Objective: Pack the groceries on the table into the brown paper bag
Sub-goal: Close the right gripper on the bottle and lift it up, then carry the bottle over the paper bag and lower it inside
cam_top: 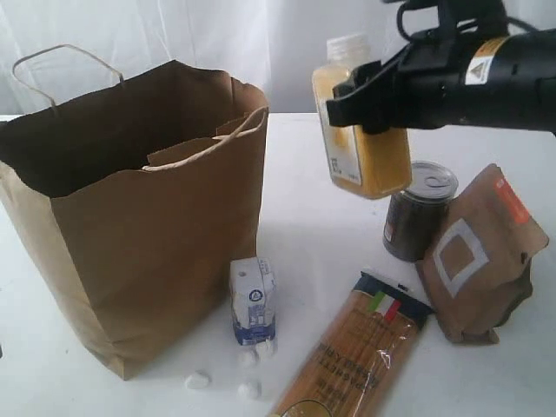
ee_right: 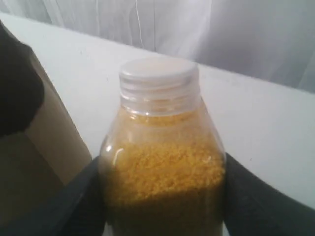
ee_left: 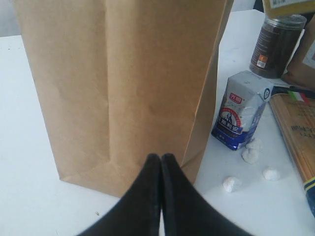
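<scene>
Right wrist view: yellow-orange bottle (ee_right: 162, 177), base out of frame.

A white curtain (cam_top: 287, 43) fills the backdrop — soft vertical folds; pale, even light glows through it.

We see our left gripper (ee_left: 161, 158) pinched together close to the big brown paper bag (ee_left: 123, 83) on the white table (ee_left: 29, 187), and the little white-blue carton (ee_left: 240, 115) and small white lumps (ee_left: 251, 155) sit just to the bag's right.
</scene>
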Controlling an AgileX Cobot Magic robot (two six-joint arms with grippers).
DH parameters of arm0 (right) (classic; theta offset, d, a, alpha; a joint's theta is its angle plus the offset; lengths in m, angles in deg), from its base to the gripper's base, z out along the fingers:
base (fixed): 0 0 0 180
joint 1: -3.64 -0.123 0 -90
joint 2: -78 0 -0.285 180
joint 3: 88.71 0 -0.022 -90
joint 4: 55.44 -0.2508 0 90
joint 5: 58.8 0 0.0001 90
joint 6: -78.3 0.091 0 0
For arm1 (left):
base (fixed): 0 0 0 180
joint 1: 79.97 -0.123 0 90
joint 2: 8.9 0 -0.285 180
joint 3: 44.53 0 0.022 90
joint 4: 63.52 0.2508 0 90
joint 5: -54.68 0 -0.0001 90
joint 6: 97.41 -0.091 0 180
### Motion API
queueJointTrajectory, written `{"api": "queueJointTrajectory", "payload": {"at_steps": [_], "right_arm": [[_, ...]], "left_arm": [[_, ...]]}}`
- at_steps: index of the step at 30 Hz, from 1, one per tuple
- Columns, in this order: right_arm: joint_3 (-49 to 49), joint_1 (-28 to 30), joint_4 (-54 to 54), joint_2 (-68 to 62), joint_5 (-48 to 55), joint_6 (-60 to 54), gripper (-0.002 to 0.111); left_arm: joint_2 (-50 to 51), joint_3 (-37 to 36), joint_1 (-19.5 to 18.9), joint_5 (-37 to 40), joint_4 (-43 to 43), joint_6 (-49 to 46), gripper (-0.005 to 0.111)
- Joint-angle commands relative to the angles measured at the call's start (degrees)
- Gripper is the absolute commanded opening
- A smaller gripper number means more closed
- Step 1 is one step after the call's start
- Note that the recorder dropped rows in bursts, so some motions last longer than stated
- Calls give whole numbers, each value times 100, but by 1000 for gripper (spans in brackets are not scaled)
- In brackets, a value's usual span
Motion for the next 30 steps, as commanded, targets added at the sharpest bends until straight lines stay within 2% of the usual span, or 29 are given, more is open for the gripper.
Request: {"api": "queueJointTrajectory", "payload": {"at_steps": [1, 7, 11, 30], "right_arm": [[-95, 21, 53, 599, -1085, -489, 0], [-714, 11, 70, 699, -1361, -529, 0], [-1139, -194, 70, 624, -1361, -529, 0], [-2084, -2045, 202, -763, -1780, -855, 0]], "left_arm": [[-30, -17, -11, 0, -44, 31, 0], [-30, -17, -11, 0, -44, 31, 0], [-30, -17, -11, 0, -44, 31, 0], [-30, -17, -11, 0, 86, 31, 0]]}}
